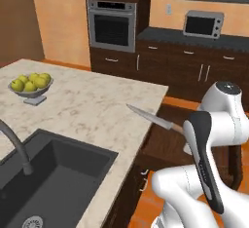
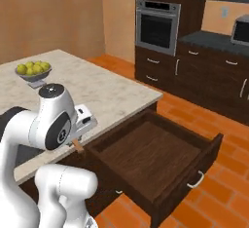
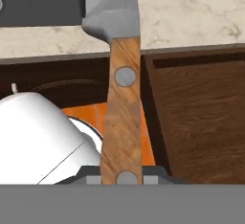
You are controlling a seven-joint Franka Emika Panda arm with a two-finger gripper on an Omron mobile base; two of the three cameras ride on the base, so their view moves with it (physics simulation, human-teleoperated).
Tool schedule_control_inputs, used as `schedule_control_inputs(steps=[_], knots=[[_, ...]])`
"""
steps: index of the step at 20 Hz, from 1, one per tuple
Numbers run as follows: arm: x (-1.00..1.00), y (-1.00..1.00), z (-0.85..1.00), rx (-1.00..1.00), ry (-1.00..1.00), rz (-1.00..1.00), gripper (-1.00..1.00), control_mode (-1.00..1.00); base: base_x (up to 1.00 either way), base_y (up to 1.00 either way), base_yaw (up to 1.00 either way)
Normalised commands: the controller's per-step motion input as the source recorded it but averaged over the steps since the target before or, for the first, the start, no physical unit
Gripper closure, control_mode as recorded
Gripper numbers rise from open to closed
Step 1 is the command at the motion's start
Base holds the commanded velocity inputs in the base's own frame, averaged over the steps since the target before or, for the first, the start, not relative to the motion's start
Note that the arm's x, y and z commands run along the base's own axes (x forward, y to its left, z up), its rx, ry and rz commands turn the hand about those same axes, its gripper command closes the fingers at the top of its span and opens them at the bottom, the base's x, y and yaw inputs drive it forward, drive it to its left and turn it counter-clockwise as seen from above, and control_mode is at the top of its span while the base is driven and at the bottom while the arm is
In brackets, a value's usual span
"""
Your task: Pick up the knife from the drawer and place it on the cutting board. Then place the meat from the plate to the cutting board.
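Marble-patterned counter (image 1: 92, 105) forms the largest surface, with a dark sink (image 1: 53, 173) set into it and a bowl (image 1: 30, 86) of green fruit near its far side. The drawer (image 2: 160, 159) (dark brown wood) stands pulled out beside the counter edge, its interior bare. The knife (image 3: 122, 98) is raised above the counter edge, blade (image 1: 146, 116) pointing out over the marble. The gripper (image 3: 122, 177) is closed on the wooden handle (image 3: 119, 137), holding the knife.
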Motion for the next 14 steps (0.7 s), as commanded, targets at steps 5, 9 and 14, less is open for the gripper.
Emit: schedule_control_inputs(steps=[5, 9, 14], knots=[[0.00, 0.00, 0.00, 0.00, 0.00, 0.00, 1.00, 1.00, -0.51, 0.06, 0.87], [0.00, 0.00, 0.00, 0.00, 0.00, 0.00, 1.00, 1.00, -0.02, 0.35, 1.00], [0.00, 0.00, 0.00, 0.00, 0.00, 0.00, 1.00, 1.00, -0.04, 0.41, 1.00]])
